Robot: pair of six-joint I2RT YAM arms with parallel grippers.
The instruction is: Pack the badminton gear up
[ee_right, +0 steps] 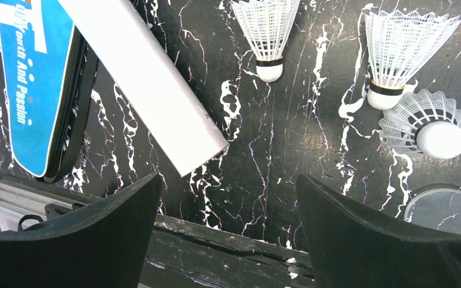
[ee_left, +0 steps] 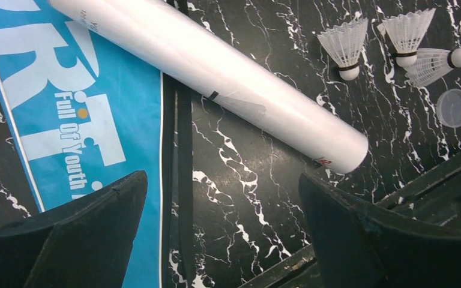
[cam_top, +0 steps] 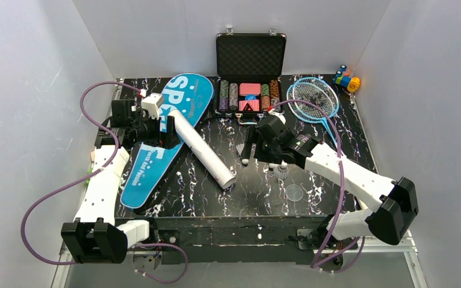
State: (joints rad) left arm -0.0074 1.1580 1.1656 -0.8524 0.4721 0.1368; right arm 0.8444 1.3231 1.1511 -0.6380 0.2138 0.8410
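Nearest the arms' bases, a round clear lid (cam_top: 294, 192) is lying flat on the black marbled table (cam_top: 216, 201). Just beyond it, three white shuttlecocks (ee_right: 267, 30) are resting on the table, two of them close against each other and the third a little apart. The right gripper (ee_right: 228, 177) is hovering above this patch with its jaws spread wide and nothing between them.

To the left, the long white tube (cam_top: 201, 147) is lying diagonally, its near end on the bare table and its far end resting across the blue bag (cam_top: 141, 174). The bag is lying flat along the table's left side, its narrow end nearest and its broad end farthest. The left gripper (ee_left: 221, 180) is hanging over the bag's edge beside the tube, jaws released and empty.

At the far edge, a black case of poker chips (cam_top: 250, 66) is standing open, the light-blue rackets (cam_top: 313, 96) are lying stacked to its right, and small toy blocks (cam_top: 347, 79) are sitting in the far right corner.
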